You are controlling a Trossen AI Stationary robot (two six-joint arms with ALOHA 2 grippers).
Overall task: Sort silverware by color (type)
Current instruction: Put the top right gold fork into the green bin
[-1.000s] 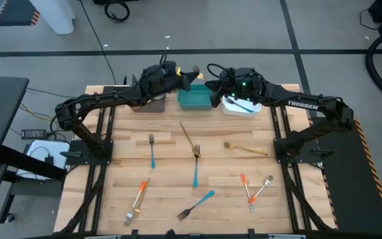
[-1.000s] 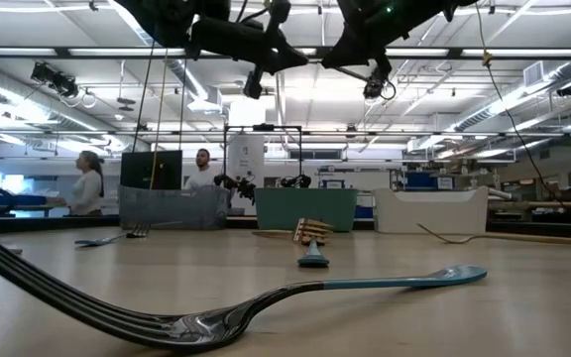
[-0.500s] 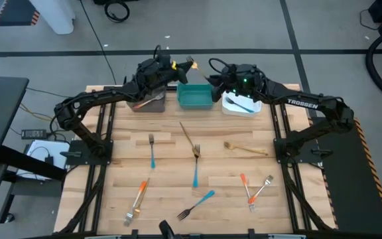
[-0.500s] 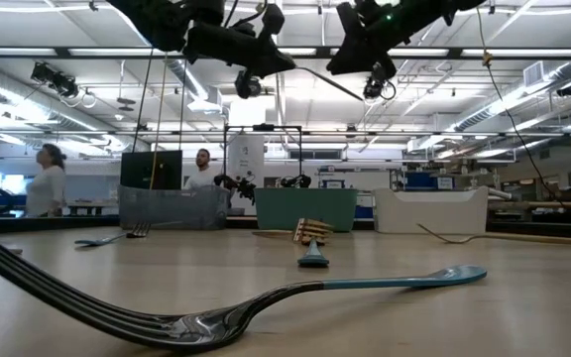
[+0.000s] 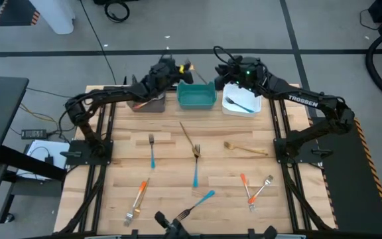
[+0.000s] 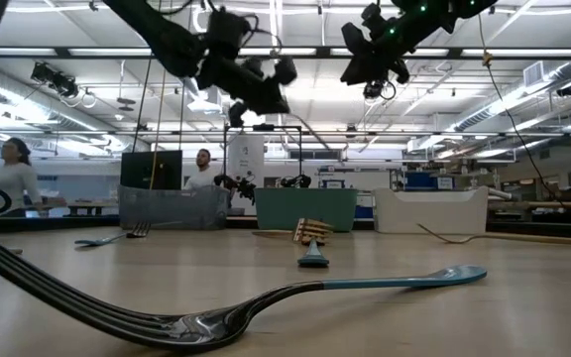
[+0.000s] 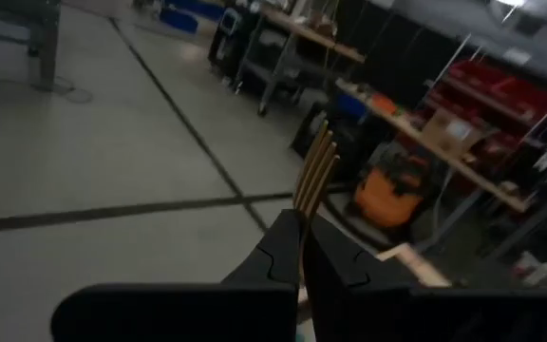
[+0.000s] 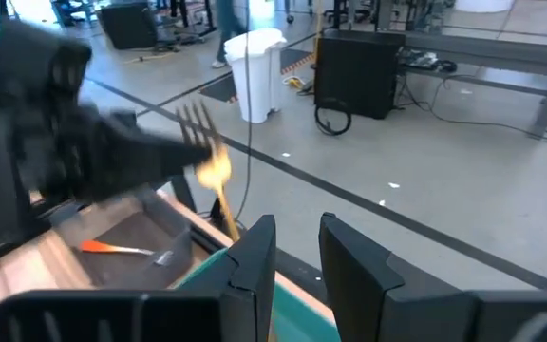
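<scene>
My left gripper (image 5: 180, 67) is up in the air by the far edge, over the teal bin (image 5: 196, 97), shut on a gold fork (image 7: 313, 167). The same fork (image 8: 213, 169) shows in the right wrist view, tines up and handle slanting down. My right gripper (image 5: 223, 64) hovers open just to its right, near the white bin (image 5: 241, 104), touching nothing. Blue-handled forks (image 5: 152, 153) (image 5: 195, 171) (image 5: 197, 202), orange-handled forks (image 5: 139, 196) (image 5: 245, 188) and gold forks (image 5: 190, 135) (image 5: 246, 149) lie flat on the table. My left gripper pinches the gold fork between its two fingers (image 7: 283, 255) at the neck just below the tines (image 7: 304, 220). The tines stick out past the fingertips. The fork is lifted clear, and its handle (image 6: 310, 127) slants down below the gripper.
Three bins stand in a row along the far edge: a grey one (image 5: 148, 103) with an orange-handled fork (image 8: 112, 248) in it, the teal one, and the white one holding a dark fork (image 5: 239, 104). A pale fork (image 5: 263, 186) crosses an orange one. People stand in the room beyond.
The two grippers, close together a second ago, have drawn apart. My right gripper has moved toward the table's right and far edge. My left gripper has kept the gold fork, tipped, and come down a little. A person in the background has walked left.
</scene>
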